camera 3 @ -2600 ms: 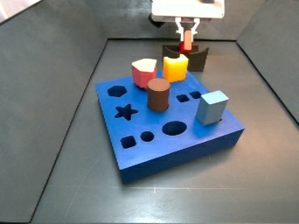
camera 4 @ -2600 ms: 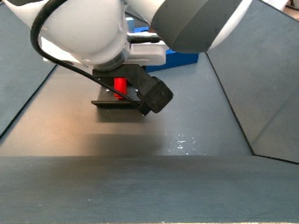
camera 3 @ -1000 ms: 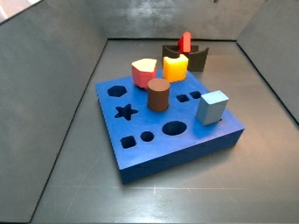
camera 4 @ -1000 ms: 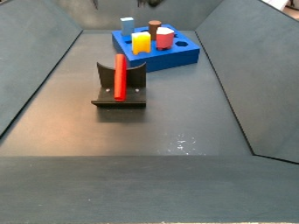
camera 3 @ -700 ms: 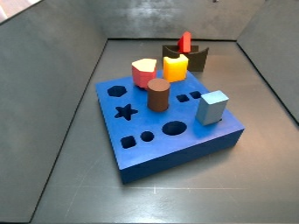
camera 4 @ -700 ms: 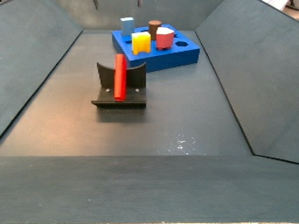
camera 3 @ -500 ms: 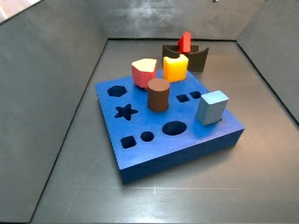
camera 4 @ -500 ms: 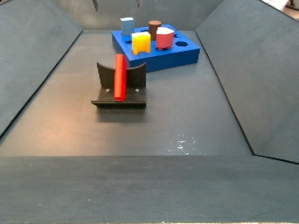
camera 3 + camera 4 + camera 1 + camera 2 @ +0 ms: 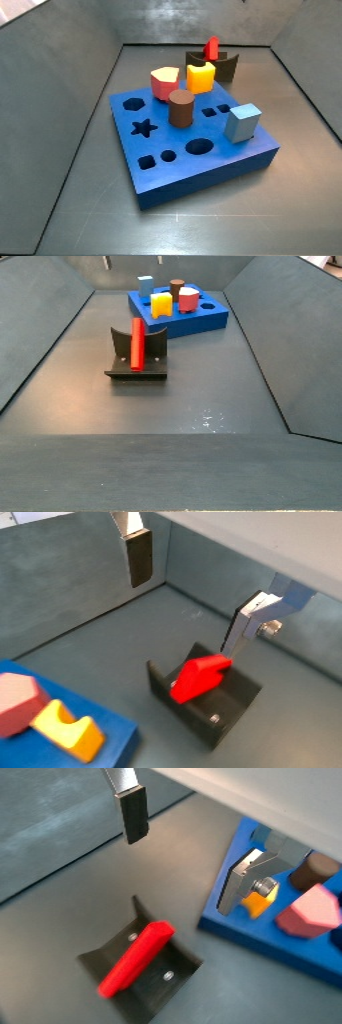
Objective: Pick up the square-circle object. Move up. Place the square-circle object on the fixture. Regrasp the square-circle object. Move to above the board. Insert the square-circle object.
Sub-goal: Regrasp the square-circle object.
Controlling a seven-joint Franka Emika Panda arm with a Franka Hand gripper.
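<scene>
The red square-circle object [image 9: 211, 47] [image 9: 136, 342] leans aslant in the dark fixture [image 9: 227, 66] [image 9: 154, 351], with nothing holding it. Both wrist views look down on it [image 9: 201, 675] [image 9: 136, 956] resting in the fixture [image 9: 227, 712] [image 9: 167, 983]. My gripper [image 9: 182, 618] [image 9: 181, 876] hangs well above, open, and only bare floor shows between its fingers [image 9: 138, 557] [image 9: 132, 813]. Its fingertips just show at the top edge of a side view. The blue board [image 9: 227, 160] [image 9: 201, 318] [image 9: 118, 734] [image 9: 227, 928] lies beside the fixture.
In the board stand a salmon-pink hexagonal peg [image 9: 164, 80], an orange-yellow peg [image 9: 201, 75], a brown cylinder [image 9: 181, 108] and a light blue block [image 9: 242, 122]. Star, round and square holes are open at its front. Grey walls ring the floor.
At 2.6 s ago the gripper was down at the red peg on the fixture; it has since let go and risen almost out of the side views. The peg stays put.
</scene>
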